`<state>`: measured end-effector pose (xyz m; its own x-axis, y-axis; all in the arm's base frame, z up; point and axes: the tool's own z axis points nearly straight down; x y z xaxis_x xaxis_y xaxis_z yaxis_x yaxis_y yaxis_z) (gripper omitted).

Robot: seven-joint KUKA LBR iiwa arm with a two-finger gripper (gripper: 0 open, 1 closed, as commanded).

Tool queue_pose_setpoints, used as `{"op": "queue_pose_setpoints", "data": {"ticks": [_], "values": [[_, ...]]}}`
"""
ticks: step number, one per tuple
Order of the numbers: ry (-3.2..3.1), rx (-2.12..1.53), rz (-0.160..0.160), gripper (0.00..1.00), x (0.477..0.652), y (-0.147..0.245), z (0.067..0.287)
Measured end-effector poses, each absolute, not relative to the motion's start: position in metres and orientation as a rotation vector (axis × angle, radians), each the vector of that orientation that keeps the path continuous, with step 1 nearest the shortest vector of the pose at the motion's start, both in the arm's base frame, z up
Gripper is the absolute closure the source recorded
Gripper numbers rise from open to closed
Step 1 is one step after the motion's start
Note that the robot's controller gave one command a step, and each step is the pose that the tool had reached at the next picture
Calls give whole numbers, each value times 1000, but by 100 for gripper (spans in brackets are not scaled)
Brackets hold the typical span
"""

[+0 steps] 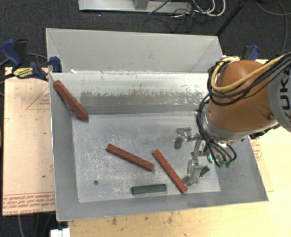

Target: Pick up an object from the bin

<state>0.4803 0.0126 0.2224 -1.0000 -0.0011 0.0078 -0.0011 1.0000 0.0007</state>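
My gripper (pixel 187 156) hangs low at the right side of the bin, open, one finger toward the back and one toward the front, nothing between them. A red-brown stick (pixel 169 170) lies slanted just left of it, its near end close to the front fingertip (pixel 192 176). I cannot tell whether they touch. A second red-brown stick (pixel 129 157) lies further left on the bin floor. A short dark green bar (pixel 149 189) rests near the front wall, left of the gripper.
A third red-brown stick (pixel 70 100) leans against the bin's back left corner. A small dark speck (pixel 95 182) sits on the floor at the front left. The arm's orange cover and cables hang over the bin's right side.
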Motion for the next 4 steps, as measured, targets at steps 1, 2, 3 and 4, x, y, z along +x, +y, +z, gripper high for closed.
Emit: {"op": "queue_pose_setpoints", "data": {"ticks": [1, 2, 3, 4], "values": [[-3131, 144, -3, 0, 492, 40, 123], [-3139, 7, -3, 0, 492, 70, 85], [-3130, -303, -4, 0, 495, 68, 70], [-3131, -303, -4, 100, 495, 68, 72]]}}
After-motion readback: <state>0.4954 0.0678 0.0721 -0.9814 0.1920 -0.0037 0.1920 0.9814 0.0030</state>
